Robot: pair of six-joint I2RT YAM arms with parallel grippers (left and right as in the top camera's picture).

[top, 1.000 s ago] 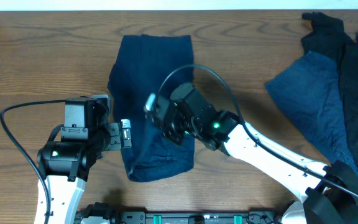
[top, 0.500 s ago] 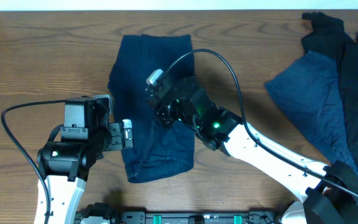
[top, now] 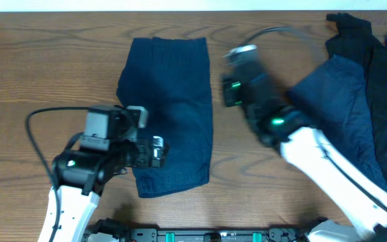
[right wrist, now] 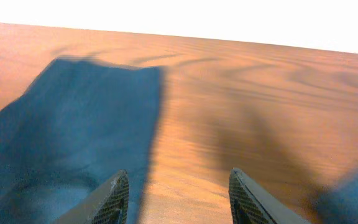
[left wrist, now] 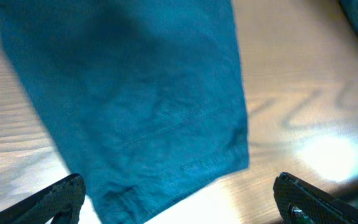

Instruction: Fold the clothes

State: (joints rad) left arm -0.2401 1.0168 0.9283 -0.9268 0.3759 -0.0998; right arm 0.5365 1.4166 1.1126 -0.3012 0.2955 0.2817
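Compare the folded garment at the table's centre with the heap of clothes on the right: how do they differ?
The folded garment lies flat as a neat rectangle; the heap is crumpled and irregular. The folded garment is one even navy; the heap mixes mid-blue and darker cloth. Both are blue cloth on the wooden table.

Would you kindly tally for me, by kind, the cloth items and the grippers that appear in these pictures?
Folded navy garment: 1
Heap of unfolded blue clothes: 1
Grippers, the left gripper and the right gripper: 2
Total: 4
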